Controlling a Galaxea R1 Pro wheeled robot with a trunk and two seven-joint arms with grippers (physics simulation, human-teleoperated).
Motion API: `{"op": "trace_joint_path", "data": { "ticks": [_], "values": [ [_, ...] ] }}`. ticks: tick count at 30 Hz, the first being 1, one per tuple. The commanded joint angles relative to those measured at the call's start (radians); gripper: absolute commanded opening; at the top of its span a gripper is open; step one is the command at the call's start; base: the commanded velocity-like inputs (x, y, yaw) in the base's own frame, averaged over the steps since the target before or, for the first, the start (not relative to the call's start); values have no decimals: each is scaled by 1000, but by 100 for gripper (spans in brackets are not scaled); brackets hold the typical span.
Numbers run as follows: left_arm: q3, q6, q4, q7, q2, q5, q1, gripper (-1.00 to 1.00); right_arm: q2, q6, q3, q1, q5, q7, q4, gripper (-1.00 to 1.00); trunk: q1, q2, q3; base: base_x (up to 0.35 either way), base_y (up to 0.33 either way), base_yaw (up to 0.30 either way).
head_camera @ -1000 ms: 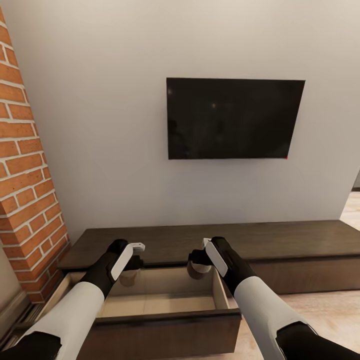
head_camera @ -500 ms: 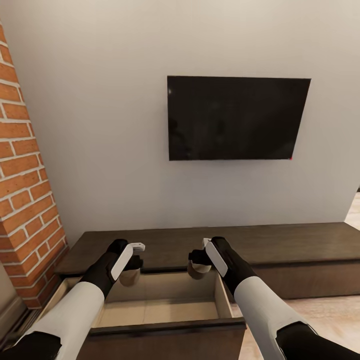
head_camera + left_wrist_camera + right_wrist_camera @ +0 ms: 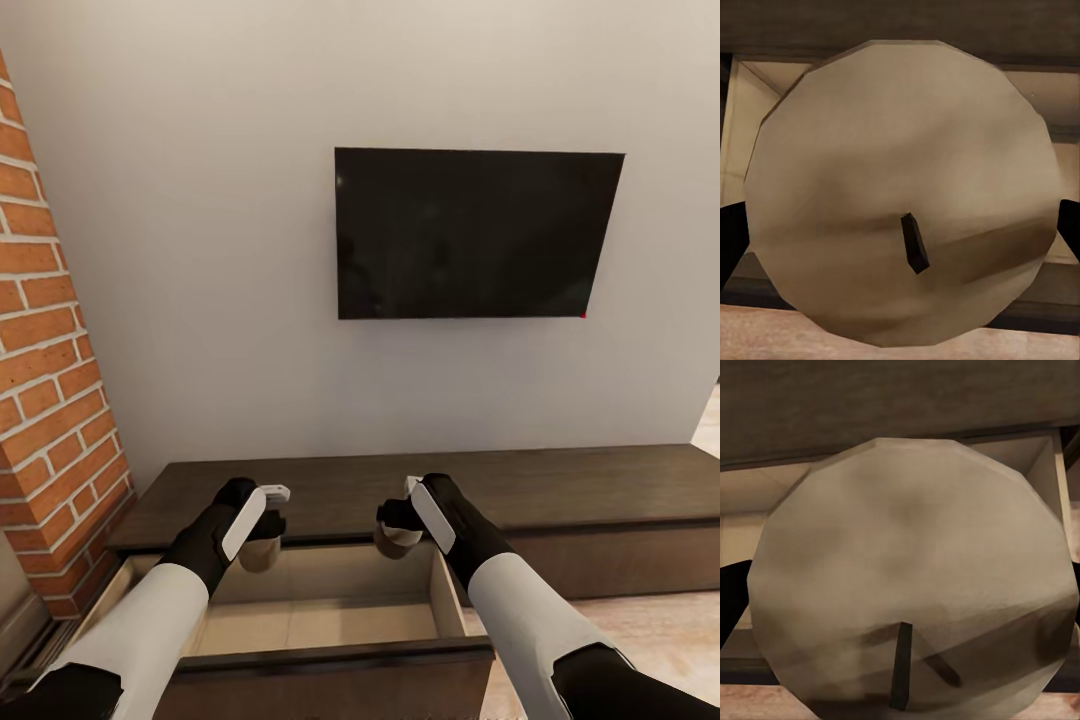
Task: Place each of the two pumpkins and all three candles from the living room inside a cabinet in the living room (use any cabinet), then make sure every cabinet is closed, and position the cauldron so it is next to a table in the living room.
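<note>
I hold two beige candles over the open drawer point(image 3: 330, 662) of the dark brown cabinet point(image 3: 580, 480). My left gripper point(image 3: 265, 527) is shut on one candle point(image 3: 258, 555), which hangs above the drawer's back left part. My right gripper point(image 3: 398, 522) is shut on the other candle point(image 3: 397, 541), near the drawer's back right corner. The left wrist view shows its candle point(image 3: 900, 187) end-on with a dark wick, black fingertips point(image 3: 730, 244) at both sides. In the right wrist view the candle point(image 3: 915, 577) likewise sits between the fingers point(image 3: 730, 600). The drawer's pale floor looks bare where it shows.
A black TV point(image 3: 478, 232) hangs on the grey wall above the cabinet. The brick fireplace point(image 3: 50, 380) stands close on the left, beside the open drawer. Light wood floor point(image 3: 655, 630) shows to the right of the drawer.
The whole picture has shifted a little, so the camera moved closer and turned slightly. Both grippers keep their candles and their places over the drawer.
</note>
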Motion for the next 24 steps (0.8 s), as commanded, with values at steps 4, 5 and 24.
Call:
{"op": "trace_joint_path", "data": {
  "ticks": [4, 5, 24],
  "values": [
    [-3, 2, -1, 10, 0, 10, -1, -100, 0, 2, 2, -1, -9, -8, -1, -100, 15, -29, -14, 0, 0, 0],
    [-3, 2, -1, 10, 0, 10, -1, -100, 0, 2, 2, -1, -9, -8, -1, -100, 19, -36, -17, 0, 0, 0],
    [-3, 2, -1, 10, -1, 8, -1, -100, 0, 2, 2, -1, -9, -8, -1, -100, 92, -169, -76, 0, 0, 0]
  ]
}}
